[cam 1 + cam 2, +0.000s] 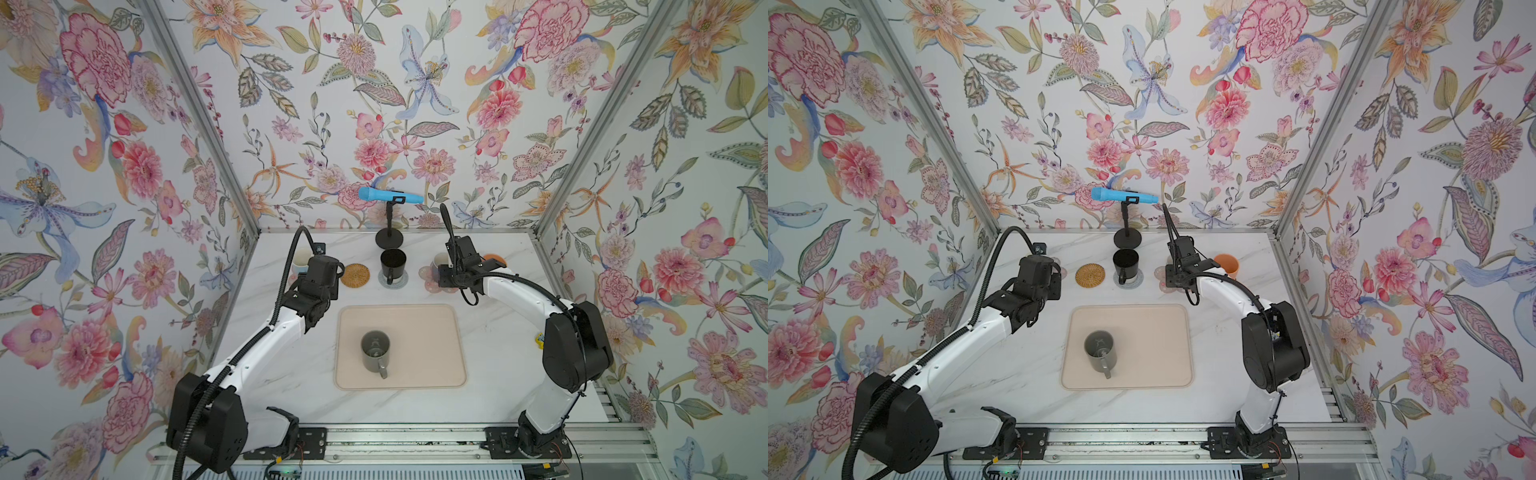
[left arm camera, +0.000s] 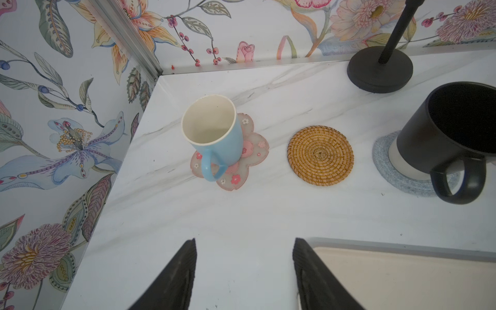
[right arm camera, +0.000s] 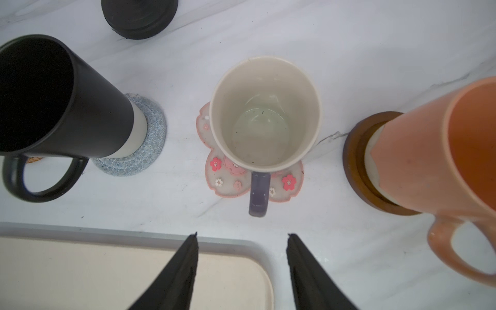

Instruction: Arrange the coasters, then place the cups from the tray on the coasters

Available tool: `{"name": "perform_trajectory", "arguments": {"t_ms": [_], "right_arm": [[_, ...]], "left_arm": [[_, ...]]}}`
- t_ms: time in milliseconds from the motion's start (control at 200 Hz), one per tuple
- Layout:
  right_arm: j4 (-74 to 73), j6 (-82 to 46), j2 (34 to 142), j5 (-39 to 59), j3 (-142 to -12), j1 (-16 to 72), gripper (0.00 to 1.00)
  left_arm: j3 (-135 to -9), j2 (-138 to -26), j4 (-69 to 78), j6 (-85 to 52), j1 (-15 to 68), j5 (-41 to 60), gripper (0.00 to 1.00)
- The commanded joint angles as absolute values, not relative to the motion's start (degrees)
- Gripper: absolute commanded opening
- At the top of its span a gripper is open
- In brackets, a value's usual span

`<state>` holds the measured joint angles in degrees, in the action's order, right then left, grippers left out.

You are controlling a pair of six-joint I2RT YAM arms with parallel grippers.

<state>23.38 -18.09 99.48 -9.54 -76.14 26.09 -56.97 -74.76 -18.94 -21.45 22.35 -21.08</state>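
Far left, the light blue mug [image 2: 214, 134] stands on a pink flower coaster [image 2: 252, 150]. The rattan coaster [image 2: 320, 155] lies bare. The black mug [image 1: 392, 261] sits on the crocheted coaster [image 2: 386, 161], the purple mug [image 3: 264, 115] on the second flower coaster [image 3: 228, 182], and the orange mug [image 3: 429, 161] on the brown disc [image 3: 354, 161]. The grey mug [image 1: 375, 349] stands on the tray [image 1: 432, 332]. The left gripper [image 2: 244, 241] and the right gripper [image 3: 241, 236] both have their jaws apart and hold nothing.

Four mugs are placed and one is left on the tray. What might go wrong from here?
1. The empty rattan coaster lies in a tight gap between the light blue mug and the black mug. Setting the grey mug from the tray there might knock a neighbour.
2. The right tool is open just short of the purple mug and its handle. A skewed move could snag the handle and drag the mug off its pink flower coaster.
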Motion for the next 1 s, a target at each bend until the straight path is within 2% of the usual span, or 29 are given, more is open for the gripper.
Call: {"name": "perform_trajectory", "arguments": {"t_ms": [0, 460, 776, 816, 906, 996], "right_arm": [[24.74, -18.99, 95.12, -10.8, -73.86, 26.23, 0.58], [24.74, -21.94, 79.87, -13.8, -62.19, 25.41, 0.63], [24.73, -24.87, 74.33, -13.45, -56.93, 24.62, 0.65], [24.79, -25.02, 74.17, -13.37, -56.48, 24.69, 0.65], [24.79, -25.14, 73.59, -13.32, -55.83, 24.61, 0.65], [24.83, -25.17, 73.21, -13.38, -55.75, 24.68, 0.66]], "left_arm": [[-55.26, -72.24, -22.54, -21.4, 21.67, -17.34, 0.61], [-54.05, -67.0, -27.3, -20.48, 21.71, -11.82, 0.61], [-54.05, -66.62, -30.89, -19.21, 21.96, -5.83, 0.61], [-54.05, -66.54, -31.59, -19.18, 21.95, -5.56, 0.62], [-53.97, -65.97, -32.95, -19.54, 21.95, -5.34, 0.72], [-53.79, -65.41, -34.1, -19.7, 21.97, -4.06, 0.74]]}}
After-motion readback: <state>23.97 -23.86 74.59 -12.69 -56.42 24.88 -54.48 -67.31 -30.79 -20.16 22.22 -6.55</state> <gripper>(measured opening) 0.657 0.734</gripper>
